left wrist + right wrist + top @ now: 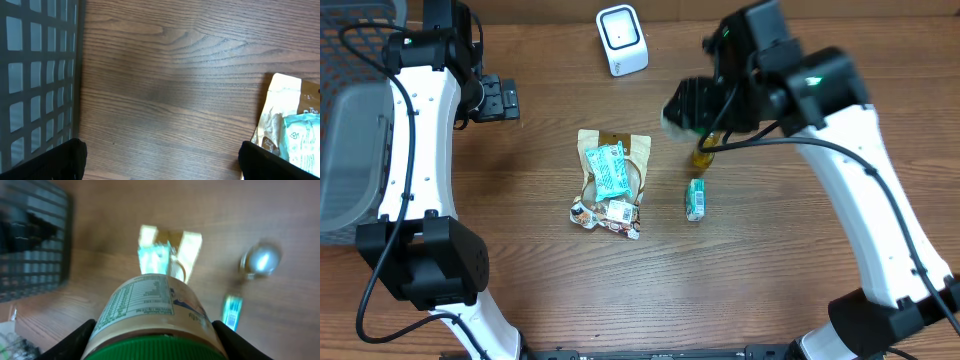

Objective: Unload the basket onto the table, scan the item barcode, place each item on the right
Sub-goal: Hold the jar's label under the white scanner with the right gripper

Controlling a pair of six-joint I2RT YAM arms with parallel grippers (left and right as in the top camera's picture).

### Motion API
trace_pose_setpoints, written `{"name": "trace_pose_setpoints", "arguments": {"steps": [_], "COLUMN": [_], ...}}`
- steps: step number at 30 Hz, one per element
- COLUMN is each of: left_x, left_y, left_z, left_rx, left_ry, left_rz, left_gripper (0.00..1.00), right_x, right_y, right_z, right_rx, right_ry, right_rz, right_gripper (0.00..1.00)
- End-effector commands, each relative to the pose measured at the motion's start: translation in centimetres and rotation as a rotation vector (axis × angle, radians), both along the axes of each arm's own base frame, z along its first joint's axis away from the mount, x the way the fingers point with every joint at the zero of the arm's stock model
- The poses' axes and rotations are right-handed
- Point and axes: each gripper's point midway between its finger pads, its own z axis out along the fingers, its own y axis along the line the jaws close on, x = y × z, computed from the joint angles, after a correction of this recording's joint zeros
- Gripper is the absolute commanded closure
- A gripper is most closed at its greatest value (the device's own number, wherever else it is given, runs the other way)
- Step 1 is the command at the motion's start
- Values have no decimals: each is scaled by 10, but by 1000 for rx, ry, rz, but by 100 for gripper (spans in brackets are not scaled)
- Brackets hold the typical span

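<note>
My right gripper (pixel 155 347) is shut on a tan jar (pixel 150 305) with a green lid, and its printed label faces the wrist camera. From overhead the jar (pixel 673 117) shows as a pale blur under the right gripper (pixel 692 108), held above the table to the right of and nearer than the white barcode scanner (pixel 622 40). I cannot make out a barcode. My left gripper (pixel 506 98) hovers wide open at the left. In its wrist view the left gripper (pixel 160 162) has only bare wood between its fingers.
A pile of snack pouches (pixel 611 183) lies mid-table, its edge also in the left wrist view (pixel 287 120). A small green box (pixel 695 198) and a yellow bottle (pixel 705 155) sit below my right gripper. A dark mesh basket (pixel 350 120) stands at the left edge.
</note>
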Motion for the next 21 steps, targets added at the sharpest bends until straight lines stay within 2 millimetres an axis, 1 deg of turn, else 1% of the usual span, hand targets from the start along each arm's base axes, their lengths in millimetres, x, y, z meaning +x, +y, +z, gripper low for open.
{"name": "trace_pose_setpoints", "arguments": {"steps": [1,4,7,9,13,17,18,19,20,21], "left_x": [3,3,3,3,3,3,3,3,3,3], "left_y": [1,1,1,1,1,1,1,1,1,1], "left_z": [6,6,6,6,6,6,6,6,6,6], "left_rx": [9,9,9,9,9,9,9,9,9,9], "left_ry": [-18,-19,-18,-19,-18,-18,-18,-18,-18,-18], "left_rz": [-9,-10,-10,-10,-9,-9,-9,-9,-10,-10], "left_gripper": [0,0,0,0,0,0,0,0,1,0], "right_x": [11,23,40,59,109,155,165,173,181,187], "right_y": [0,3,7,10,14,27,27,27,26,26], "right_z": [44,61,64,60,48,35,32,30,29,27], "right_rx": [-6,-8,-25,-48,-95,-93,-97,-100,-106,-108], "right_ry": [-159,-216,-264,-306,-396,-479,-498,-513,-530,-542], "right_rz": [70,83,89,84,17,-21,-35,-47,-62,-73], "right_gripper": [97,96,97,96,96,96,96,96,88,88]}}
